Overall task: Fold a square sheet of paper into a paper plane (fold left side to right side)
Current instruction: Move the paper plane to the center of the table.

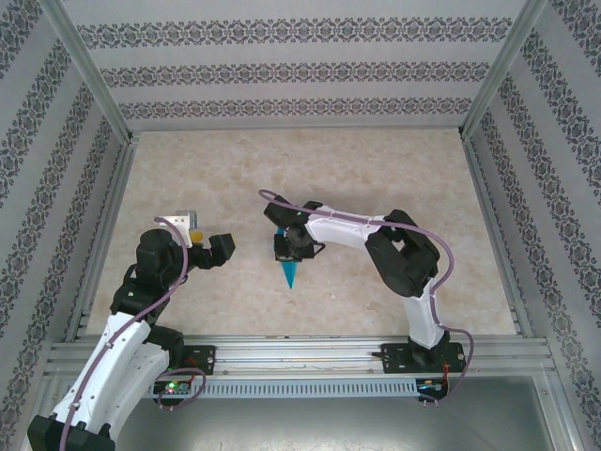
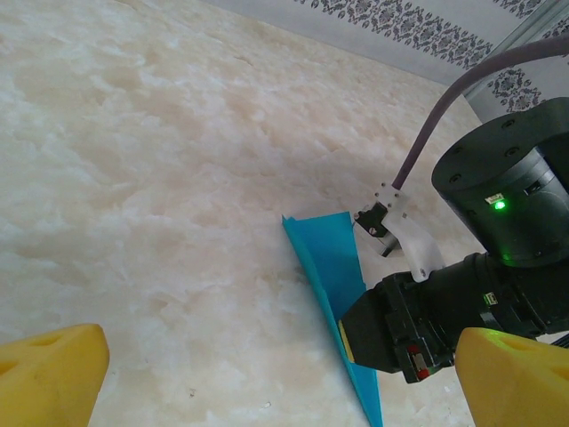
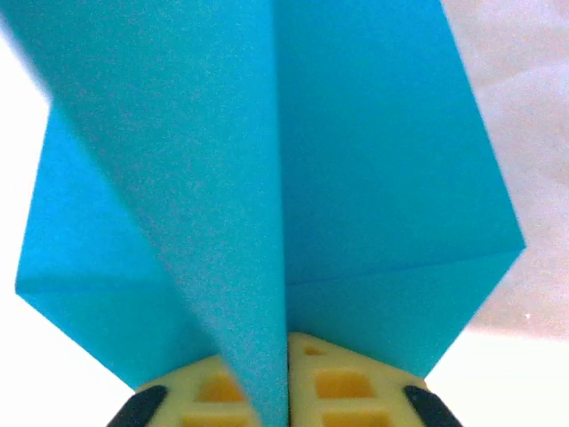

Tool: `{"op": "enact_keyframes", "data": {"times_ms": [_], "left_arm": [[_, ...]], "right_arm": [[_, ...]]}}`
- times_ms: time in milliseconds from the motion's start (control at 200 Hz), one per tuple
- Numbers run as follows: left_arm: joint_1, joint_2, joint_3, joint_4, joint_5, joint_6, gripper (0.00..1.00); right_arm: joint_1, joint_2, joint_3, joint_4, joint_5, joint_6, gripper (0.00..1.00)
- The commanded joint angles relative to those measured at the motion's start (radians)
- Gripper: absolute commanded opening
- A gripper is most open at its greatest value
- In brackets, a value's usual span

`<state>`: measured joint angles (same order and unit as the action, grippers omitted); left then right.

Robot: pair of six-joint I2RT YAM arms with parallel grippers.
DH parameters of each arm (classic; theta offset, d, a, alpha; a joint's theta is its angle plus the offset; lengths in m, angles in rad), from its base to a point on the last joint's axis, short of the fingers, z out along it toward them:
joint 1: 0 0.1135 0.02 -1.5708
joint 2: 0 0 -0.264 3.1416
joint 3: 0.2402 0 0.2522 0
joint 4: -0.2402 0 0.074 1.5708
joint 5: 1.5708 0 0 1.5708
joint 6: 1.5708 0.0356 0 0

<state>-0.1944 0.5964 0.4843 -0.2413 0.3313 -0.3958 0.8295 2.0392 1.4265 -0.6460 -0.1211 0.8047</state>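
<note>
Closest to the lens, the right gripper [image 3: 286, 391] has its yellow fingertips [image 3: 209, 390] pinched together on the raised middle fold of the paper plane [image 3: 373, 178], with the two blue wings spreading away to either side. From overhead I see the plane as a narrow dart hanging out from under that gripper near the middle of the table [image 1: 376, 169], its sharp tip aimed toward the arm bases. I cannot tell whether it rests on the surface or hangs just above it. The left gripper [image 1: 208, 241] is well off to the left with its jaws wide apart and nothing between them. I judge the paper to be almost weightless, thin and limp where it is single, stiffer along the stacked creases, and smooth enough to slide on the marbled tabletop or slip out of a loose pinch. It will crumple or take a stray crease if I squeeze a wing or drag the tip. The spine fold, where the layers are thickest, looks to me the safest place to grip, well back from the fine point.
</note>
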Motion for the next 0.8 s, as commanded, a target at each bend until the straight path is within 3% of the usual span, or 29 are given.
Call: {"op": "enact_keyframes", "data": {"times_ms": [0, 145, 355, 515, 794], "left_arm": [[0.013, -0.006, 0.021, -0.035, -0.006, 0.027, 1.0], [0.012, -0.004, 0.051, -0.024, 0.024, 0.051, 1.0], [0.012, 0.017, 0.144, -0.086, 0.173, 0.177, 1.0], [0.012, 0.043, 0.195, -0.135, 0.28, 0.317, 1.0], [0.012, 0.047, 0.129, -0.07, 0.405, 0.539, 1.0]], "right_arm": [[0.004, -0.04, 0.034, -0.056, 0.062, -0.008, 0.02], [-0.035, -0.085, 0.078, -0.121, 0.109, -0.043, 0.0], [-0.131, -0.041, 0.186, -0.195, 0.147, -0.11, 0.0], [-0.2, 0.066, 0.362, -0.274, 0.166, -0.179, 0.0], [-0.261, 0.325, 0.767, -0.479, 0.149, -0.254, 0.0]]}}
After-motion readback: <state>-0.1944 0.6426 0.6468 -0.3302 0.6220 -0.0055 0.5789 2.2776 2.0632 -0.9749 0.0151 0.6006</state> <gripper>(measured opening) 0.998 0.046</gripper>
